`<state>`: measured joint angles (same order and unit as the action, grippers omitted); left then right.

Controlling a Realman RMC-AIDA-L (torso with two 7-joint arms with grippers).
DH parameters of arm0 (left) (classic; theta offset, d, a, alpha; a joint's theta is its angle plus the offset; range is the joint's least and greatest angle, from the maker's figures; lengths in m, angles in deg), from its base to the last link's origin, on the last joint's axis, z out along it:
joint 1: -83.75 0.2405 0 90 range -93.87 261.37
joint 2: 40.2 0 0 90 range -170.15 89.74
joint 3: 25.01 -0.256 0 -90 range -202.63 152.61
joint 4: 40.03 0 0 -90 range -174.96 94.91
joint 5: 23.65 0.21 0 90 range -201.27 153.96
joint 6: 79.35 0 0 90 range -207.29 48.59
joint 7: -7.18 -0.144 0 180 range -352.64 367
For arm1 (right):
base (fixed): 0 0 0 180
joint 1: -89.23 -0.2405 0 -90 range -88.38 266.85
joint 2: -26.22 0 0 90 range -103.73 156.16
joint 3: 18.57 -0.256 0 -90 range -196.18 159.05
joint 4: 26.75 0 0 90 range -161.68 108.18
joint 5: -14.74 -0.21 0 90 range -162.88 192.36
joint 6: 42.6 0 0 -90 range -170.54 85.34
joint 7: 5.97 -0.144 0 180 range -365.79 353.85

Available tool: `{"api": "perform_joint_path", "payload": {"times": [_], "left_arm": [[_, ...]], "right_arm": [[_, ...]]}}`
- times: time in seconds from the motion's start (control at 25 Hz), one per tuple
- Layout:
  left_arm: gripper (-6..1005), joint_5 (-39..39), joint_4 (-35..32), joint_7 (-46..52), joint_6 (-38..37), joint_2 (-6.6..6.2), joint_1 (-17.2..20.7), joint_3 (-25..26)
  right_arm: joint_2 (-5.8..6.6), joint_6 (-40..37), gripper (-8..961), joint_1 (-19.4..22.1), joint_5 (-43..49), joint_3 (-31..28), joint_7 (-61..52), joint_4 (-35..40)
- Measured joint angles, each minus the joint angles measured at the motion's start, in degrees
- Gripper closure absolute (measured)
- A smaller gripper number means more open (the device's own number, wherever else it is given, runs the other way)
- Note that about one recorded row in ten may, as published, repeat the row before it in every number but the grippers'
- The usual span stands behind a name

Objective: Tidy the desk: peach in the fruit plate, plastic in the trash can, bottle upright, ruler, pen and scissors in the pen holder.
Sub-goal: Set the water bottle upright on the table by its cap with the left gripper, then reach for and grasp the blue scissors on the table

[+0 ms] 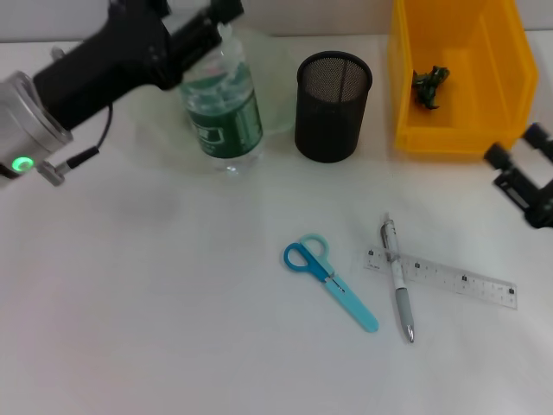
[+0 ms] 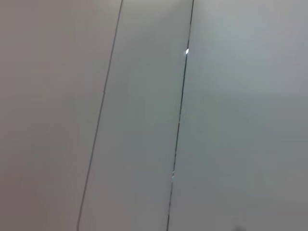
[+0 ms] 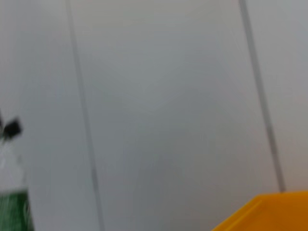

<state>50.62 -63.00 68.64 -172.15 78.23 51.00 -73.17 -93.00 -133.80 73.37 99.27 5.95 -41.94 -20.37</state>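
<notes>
A clear bottle (image 1: 223, 112) with a green label is held up off the table at the back left; it also shows in the right wrist view (image 3: 12, 207). My left gripper (image 1: 216, 19) is at its cap, reaching in from the left. Blue scissors (image 1: 329, 281), a grey-white pen (image 1: 397, 278) and a clear ruler (image 1: 442, 275) lie flat at the front right; the pen lies across the ruler. The black mesh pen holder (image 1: 333, 105) stands empty beside the bottle. Crumpled green plastic (image 1: 429, 85) lies in the yellow bin (image 1: 406, 104). My right gripper (image 1: 518, 160) is open and empty at the right edge. No peach is in view.
A pale green translucent plate (image 1: 275, 82) lies behind the bottle, mostly hidden by it and my left arm. The yellow bin's corner also shows in the right wrist view (image 3: 269, 211). The left wrist view shows only a grey wall.
</notes>
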Motion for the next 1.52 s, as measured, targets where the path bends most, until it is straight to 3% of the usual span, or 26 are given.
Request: {"api": "perform_joint_path", "payload": {"times": [0.48, 1.08, 1.4, 1.52], "left_arm": [[556, 1.35, 8.53, -13.17, 11.09, 0.18, 0.63, -0.96], [556, -1.24, 11.71, -18.23, 10.73, 0.58, 2.84, 0.24], [208, -5.11, 11.73, -17.81, 5.97, 0.43, 4.02, 0.27], [160, -10.15, 10.4, -15.4, -4.73, -0.12, 8.1, 0.26]], "right_arm": [[-0.06, -2.49, 270, 0.5, -0.07, -4.18, -0.06, -0.34], [-0.12, -2.64, 270, -0.73, -0.07, -4.25, -0.87, -0.5], [-0.15, -2.7, 269, -1.12, -0.07, -4.05, -0.95, -0.61], [-0.08, -3.27, 269, -1.26, -0.07, -4.23, -2.45, 0.06]]}}
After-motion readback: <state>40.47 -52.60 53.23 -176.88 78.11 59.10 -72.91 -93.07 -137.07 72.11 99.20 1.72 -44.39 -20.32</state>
